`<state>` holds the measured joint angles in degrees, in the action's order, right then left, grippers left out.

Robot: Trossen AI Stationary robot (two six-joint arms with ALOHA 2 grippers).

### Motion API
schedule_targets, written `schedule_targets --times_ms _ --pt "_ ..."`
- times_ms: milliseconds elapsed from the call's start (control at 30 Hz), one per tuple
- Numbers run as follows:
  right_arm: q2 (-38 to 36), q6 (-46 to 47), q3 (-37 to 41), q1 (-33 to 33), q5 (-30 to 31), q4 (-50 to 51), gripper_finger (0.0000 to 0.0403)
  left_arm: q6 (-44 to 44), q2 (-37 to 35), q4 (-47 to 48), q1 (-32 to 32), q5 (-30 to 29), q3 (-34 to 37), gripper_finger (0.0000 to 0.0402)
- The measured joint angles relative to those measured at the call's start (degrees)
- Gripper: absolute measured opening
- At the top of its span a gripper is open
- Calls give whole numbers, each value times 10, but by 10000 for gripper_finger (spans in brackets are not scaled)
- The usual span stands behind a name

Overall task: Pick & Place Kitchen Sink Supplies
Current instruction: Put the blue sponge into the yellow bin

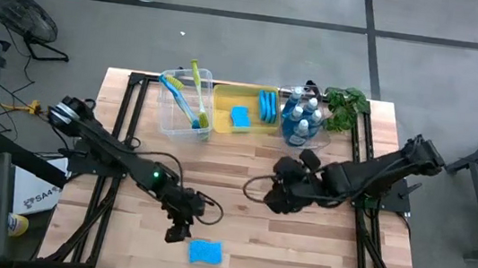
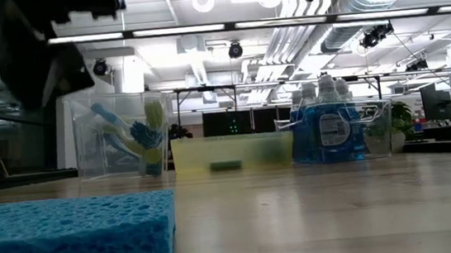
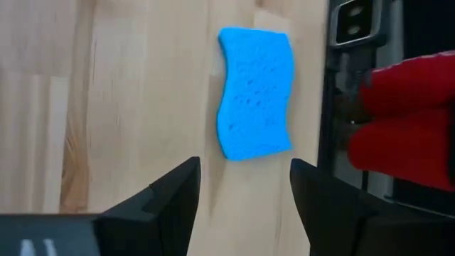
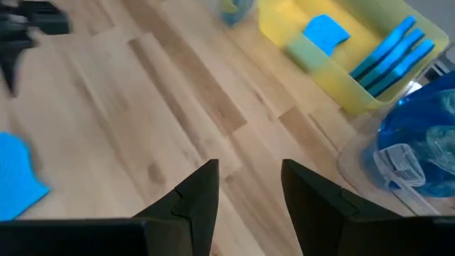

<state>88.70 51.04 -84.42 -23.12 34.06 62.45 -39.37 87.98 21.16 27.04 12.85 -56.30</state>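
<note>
A flat blue sponge [image 1: 205, 253] lies on the wooden table near its front edge, seen close up in the low view [image 2: 71, 241] and in the left wrist view [image 3: 256, 92]. My left gripper [image 1: 180, 232] hovers just left of it, open, its fingers [image 3: 245, 195] short of the sponge with only bare wood between them. My right gripper [image 1: 276, 192] hangs open over the table's middle [image 4: 249, 188], holding nothing. At the back, a clear bin [image 1: 184, 105] holds dish brushes, a yellow bin [image 1: 246, 108] holds sponges, and another clear bin [image 1: 302, 123] holds soap bottles.
A green plant [image 1: 346, 106] stands at the back right beside the bottle bin. Bare wood lies between the two grippers and the bins. Past the table's near edge the left wrist view shows a red object [image 3: 405, 121].
</note>
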Motion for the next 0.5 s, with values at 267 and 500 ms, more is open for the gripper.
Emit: schedule_targets --times_ms 267,500 --pt "1 35 0 -65 14 19 146 -87 60 -17 33 -21 0 216" --pt "1 90 0 -130 44 21 145 -139 82 -59 66 -86 -1 216"
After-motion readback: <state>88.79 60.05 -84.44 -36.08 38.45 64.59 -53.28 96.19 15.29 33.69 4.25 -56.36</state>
